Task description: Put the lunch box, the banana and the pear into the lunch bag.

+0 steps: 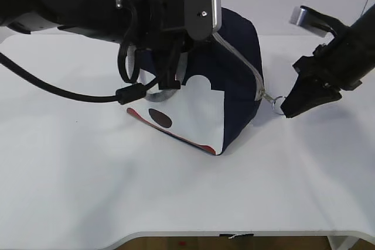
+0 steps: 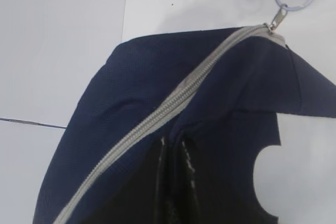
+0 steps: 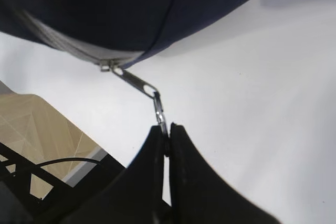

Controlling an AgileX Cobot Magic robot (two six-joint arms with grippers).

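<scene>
The navy lunch bag (image 1: 237, 86) stands tilted on the white table, its white panel (image 1: 193, 115) with a brown dot facing me. Its grey zipper (image 2: 173, 103) runs shut along the top. My left gripper (image 1: 171, 71) reaches in from above, and in the left wrist view the left gripper (image 2: 176, 153) is shut on a fold of bag fabric beside the zipper. The right gripper (image 1: 287, 111) is shut on the zipper's ring pull (image 3: 159, 109), stretched out from the bag's right end (image 1: 277, 102). The lunch box, banana and pear are out of view.
A black cable (image 1: 58, 89) loops from the left arm down over the table (image 1: 176, 197). The table's front edge runs along the bottom of the exterior view. In the right wrist view a table edge and floor (image 3: 42, 124) show at lower left.
</scene>
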